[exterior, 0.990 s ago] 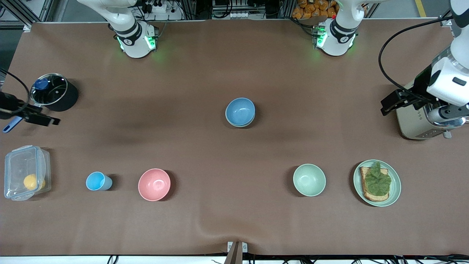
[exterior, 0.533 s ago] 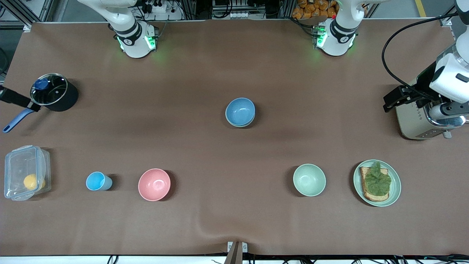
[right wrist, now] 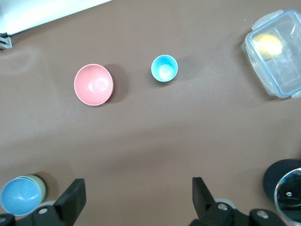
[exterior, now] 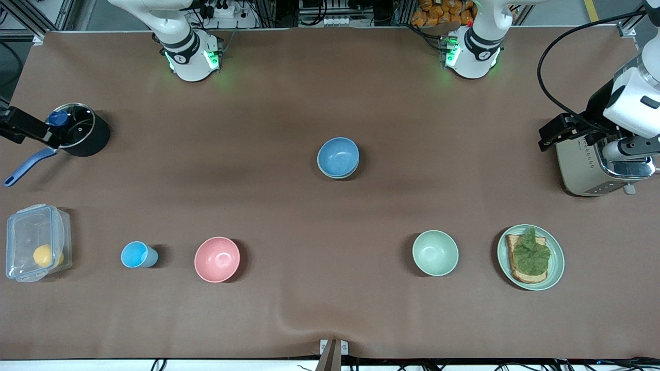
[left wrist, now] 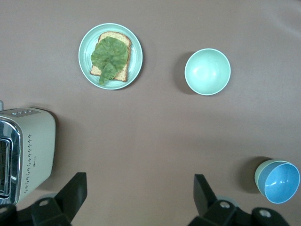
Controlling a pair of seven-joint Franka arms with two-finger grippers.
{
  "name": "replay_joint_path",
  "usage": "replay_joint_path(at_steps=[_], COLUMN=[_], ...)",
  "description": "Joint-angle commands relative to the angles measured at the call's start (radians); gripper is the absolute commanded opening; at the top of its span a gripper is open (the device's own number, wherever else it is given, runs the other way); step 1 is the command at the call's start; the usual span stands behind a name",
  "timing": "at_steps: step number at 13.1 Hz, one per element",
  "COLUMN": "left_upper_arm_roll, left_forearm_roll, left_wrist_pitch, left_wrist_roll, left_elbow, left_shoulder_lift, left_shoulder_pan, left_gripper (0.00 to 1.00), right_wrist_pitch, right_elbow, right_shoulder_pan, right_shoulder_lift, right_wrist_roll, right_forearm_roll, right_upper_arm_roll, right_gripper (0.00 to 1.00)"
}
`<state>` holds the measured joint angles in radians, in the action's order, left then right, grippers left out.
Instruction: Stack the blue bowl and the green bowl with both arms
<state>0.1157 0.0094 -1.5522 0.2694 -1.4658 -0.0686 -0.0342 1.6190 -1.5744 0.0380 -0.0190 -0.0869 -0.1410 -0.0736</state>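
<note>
At the right arm's end of the table, over the black pot's [exterior: 77, 135] edge, the right gripper [right wrist: 136, 202] hangs empty, fingers spread. Mid-table, well apart from both grippers, the blue bowl [exterior: 337, 156] sits nested in the green bowl [left wrist: 258, 173]. Both look light, rigid and smooth, so the rim, pinched inside and outside, is the likely hold. Over the toaster [exterior: 585, 170], the left gripper [left wrist: 138, 195] is likewise spread and empty.

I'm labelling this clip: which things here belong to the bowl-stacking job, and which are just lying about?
Job: blue bowl, nested in the sage green bowl; left pincer, open over the toaster; right pincer, open over the table beside the pot.
Lying about: mint bowl, pink bowl, cup, toast plate, plastic box.
</note>
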Motion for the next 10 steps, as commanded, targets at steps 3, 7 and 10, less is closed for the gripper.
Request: replay_joint_path(at_steps=[3, 7, 10], left_upper_arm_roll=[-0.021, -0.034, -0.036], left_forearm_roll=[-0.019, -0.022, -0.028], left_wrist_pitch=[0.031, 0.034, 0.043], left_wrist_roll=[-0.056, -0.058, -0.058], left_elbow=[-0.018, -0.018, -0.018], left_shoulder_lift=[0.032, 0.036, 0.038], left_shoulder_pan=[-0.007, 0.002, 0.002], left_gripper=[1.00, 1.00, 1.00], right_wrist_pitch=[0.016, 0.025, 0.030], right_elbow=[0.004, 0.001, -0.001], right_shoulder_pan=[-0.035, -0.035, -0.036], right_shoulder_lift=[-0.001, 0.001, 0.001], right_wrist_roll=[0.012, 0.039, 0.049], right_forearm_roll=[0.038, 0.145, 0.147], right_upper_arm_roll=[0.006, 0.049, 0.051], right_gripper=[1.00, 1.00, 1.00])
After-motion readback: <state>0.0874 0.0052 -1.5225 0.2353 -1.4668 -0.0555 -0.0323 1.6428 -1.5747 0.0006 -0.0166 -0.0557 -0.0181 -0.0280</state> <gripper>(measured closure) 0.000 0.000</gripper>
